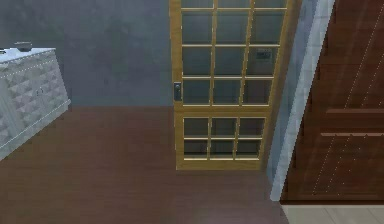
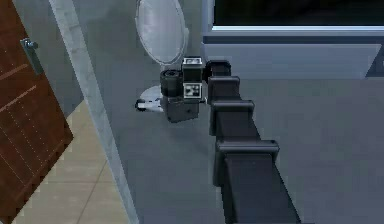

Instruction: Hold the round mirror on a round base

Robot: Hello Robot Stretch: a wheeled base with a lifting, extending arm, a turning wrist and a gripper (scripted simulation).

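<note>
Fwd view, far left: a white cabinet [image 1: 25,95] w/ panelled fronts, cut off by the left edge. A small dark thing [image 1: 20,46] sits on top, too small to name. Behind it is a grey-blue wall [image 1: 110,50], below it dark wood floor [image 1: 110,165]. Mid-right stands a yellow-framed door [image 1: 230,85] of glass panes, top cut off, w/ a small handle plate [image 1: 177,90] on its left side; what's beyond the glass is murky. Right of it is a grey wall edge [image 1: 300,90], then a dark brown panelled door [image 1: 345,110] running out of the right edge. Arm side view, left: a brown door [image 2: 25,120] w/ a handle [image 2: 33,55], pale tiled floor [image 2: 70,185] at its foot, then a grey pillar [image 2: 88,100]. Next comes the round mirror [image 2: 160,30], a pale oval standing upright nr the wall, its top clipped by the view's upper edge. Its round base [image 2: 148,101] rests on the grey floor [image 2: 330,130], partly hidden behind my gripper [image 2: 172,95]. My fingers are lost against the dark body, so I can't tell the state of my jaws, nor whether I hold anything: the mirror is right at or behind my tip. Two white marker squares [image 2: 190,72] sit just right of that, then my arm [image 2: 240,150] drops as a dark stepped bar to the bottom edge. Top right is a dark window [image 2: 300,10], cut off by the top & right edges.
</note>
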